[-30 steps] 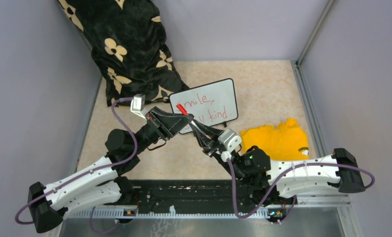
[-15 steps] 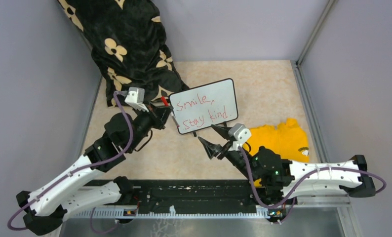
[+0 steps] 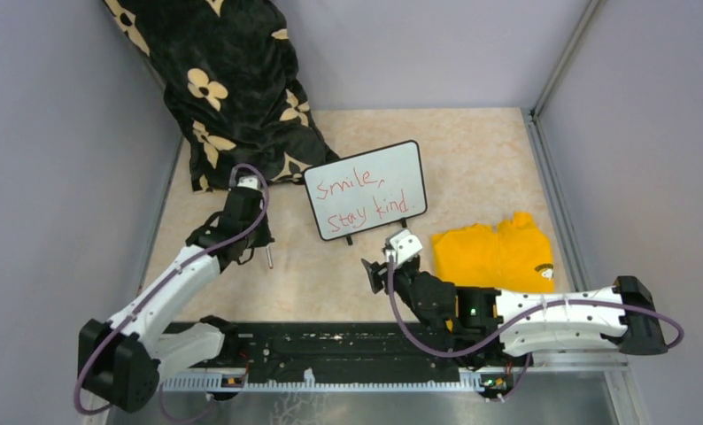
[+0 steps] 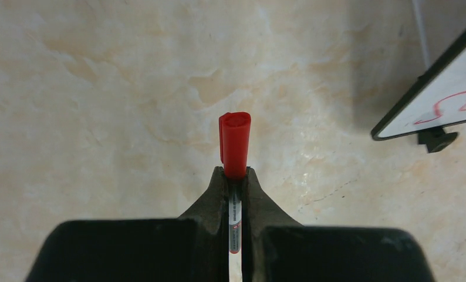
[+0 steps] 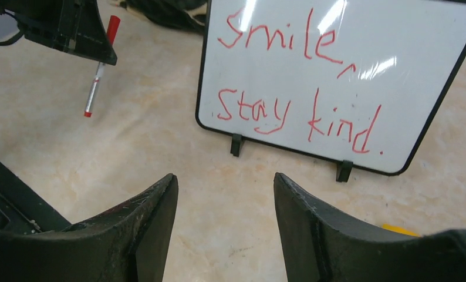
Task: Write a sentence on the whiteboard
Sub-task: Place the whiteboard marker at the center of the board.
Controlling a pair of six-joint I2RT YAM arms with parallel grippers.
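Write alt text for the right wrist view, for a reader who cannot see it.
A black-framed whiteboard stands on the beige table with a red handwritten sentence, "Smile, Stay kind." In the foreground the right gripper is open and empty, facing the board; at upper left the left gripper holds a red marker.

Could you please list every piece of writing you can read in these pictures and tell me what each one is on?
"Smile," is the top line of the red handwritten sentence on the whiteboard.
"Stay kind." is the bottom line on the same whiteboard.
The label on the marker is too small to read.
The emblem on the yellow shirt is too small to read.
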